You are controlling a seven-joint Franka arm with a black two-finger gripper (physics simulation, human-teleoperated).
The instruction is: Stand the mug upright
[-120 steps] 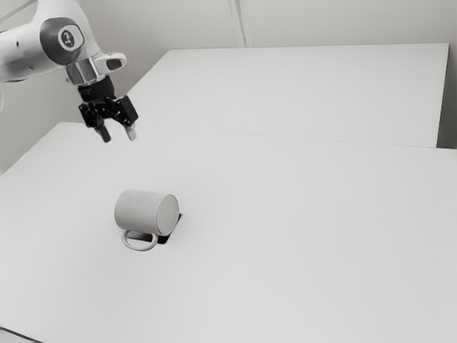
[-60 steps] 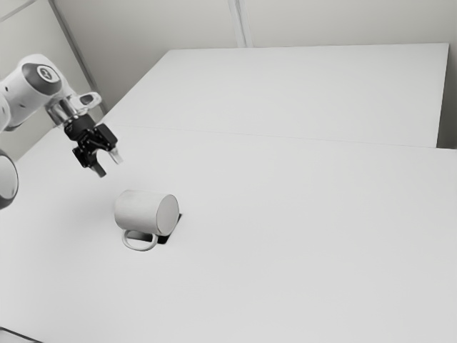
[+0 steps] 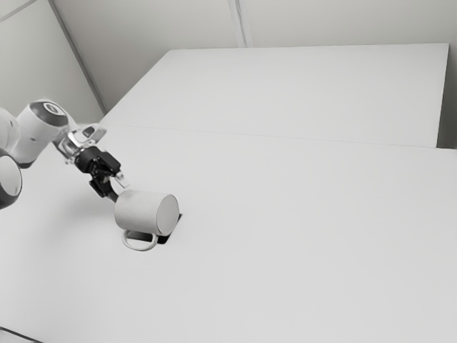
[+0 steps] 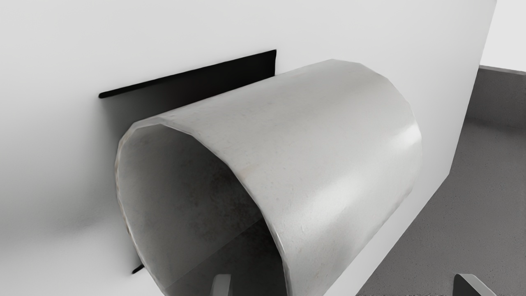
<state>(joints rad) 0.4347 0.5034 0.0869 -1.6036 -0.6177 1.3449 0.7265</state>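
Our fingers (image 4: 222,285) have come down to the open mouth of the mug (image 3: 138,211), spread, one side of it between them. It hasn't moved, still lying on the desk (image 3: 285,214); closing there should let us tip it up.

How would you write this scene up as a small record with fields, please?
object: mug
pose: on its side, not upright
mouth: faces the claw
handle: below the mug's body in the exterior view
claw: open, one fingertip in line with the mouth, the other outside the wall
surface: pale table
beside mug: dark patch
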